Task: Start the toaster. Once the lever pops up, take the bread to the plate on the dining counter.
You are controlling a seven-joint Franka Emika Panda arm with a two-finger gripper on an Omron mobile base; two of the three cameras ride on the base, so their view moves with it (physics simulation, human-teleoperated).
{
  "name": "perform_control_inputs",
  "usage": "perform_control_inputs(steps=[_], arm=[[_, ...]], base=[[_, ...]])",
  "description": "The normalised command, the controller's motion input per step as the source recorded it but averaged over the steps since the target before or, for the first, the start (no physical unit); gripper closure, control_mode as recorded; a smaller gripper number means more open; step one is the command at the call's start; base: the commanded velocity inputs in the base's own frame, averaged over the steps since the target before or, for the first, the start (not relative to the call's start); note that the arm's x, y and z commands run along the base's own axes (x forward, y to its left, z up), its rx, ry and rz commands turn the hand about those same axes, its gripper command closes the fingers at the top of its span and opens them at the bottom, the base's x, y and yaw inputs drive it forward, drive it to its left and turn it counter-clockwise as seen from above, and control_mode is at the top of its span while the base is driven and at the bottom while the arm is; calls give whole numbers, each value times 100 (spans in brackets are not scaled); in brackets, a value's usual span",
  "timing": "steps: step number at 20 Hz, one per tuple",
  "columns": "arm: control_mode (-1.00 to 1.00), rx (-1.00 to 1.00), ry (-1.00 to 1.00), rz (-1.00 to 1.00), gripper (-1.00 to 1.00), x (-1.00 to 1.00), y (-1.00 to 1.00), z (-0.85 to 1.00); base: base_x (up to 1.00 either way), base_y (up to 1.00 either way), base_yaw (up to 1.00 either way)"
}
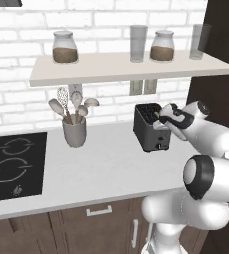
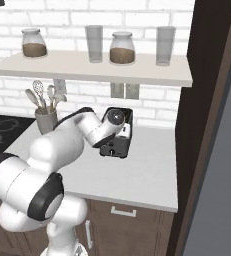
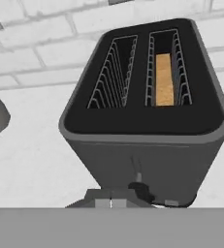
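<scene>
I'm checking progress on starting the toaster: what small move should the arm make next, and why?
Probably ease the tool up and away from the toaster, as its lever is already down. The bread sits low in one slot, and the hand view looks down that front face.

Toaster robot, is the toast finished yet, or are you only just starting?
Only just starting. The bread already sits deep in one slot of the toaster. Right now the gripper hangs at the toaster's front end, near the lever; it's already pressed. Still left: toasting, then lifting the bread out and carrying it to the plate.
</scene>
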Motion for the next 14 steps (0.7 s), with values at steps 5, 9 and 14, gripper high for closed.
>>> perform_control_inputs(steps=[5, 9, 14], arm=[[-100, 1, -1, -1, 100, -10, -23, 100], [-100, 1, 0, -2, 100, 0, -45, 73], [-100, 1, -9, -6, -100, 0, -31, 3]], base=[[0, 0, 0], [0, 0, 0], [0, 0, 0]])
